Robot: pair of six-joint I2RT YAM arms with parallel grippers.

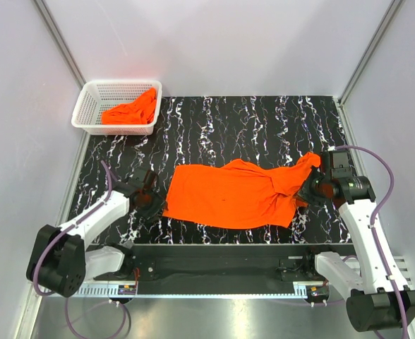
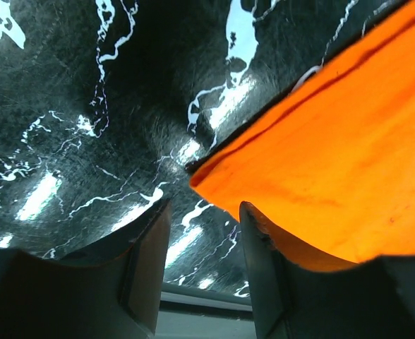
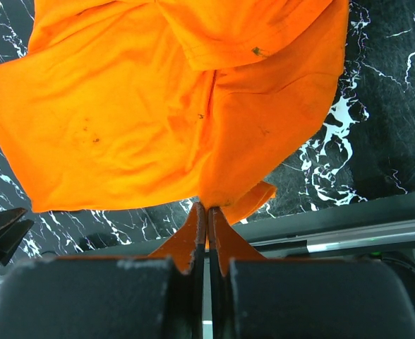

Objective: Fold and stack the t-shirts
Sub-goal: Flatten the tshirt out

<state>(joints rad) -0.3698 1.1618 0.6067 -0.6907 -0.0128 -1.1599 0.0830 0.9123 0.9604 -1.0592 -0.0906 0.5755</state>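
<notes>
In basket (image 1: 94, 99), far left corner: crumpled shirt (image 1: 131, 113). On black, white-veined table (image 1: 264, 120), between the arms: spread shirt (image 1: 229, 198), flat at left, bunched at right. Left gripper (image 2: 204, 212): jaws apart, gripping nothing, just beside its left corner. Right gripper (image 3: 207, 210): pinched tight on its right edge. All round: pale grey walls (image 1: 229, 42).

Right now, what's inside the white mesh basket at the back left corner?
The basket holds crumpled orange cloth, bunched toward its right side, with one corner riding up at the rim. Whether that is one t-shirt or several, and anything beneath it, is covered.
</notes>
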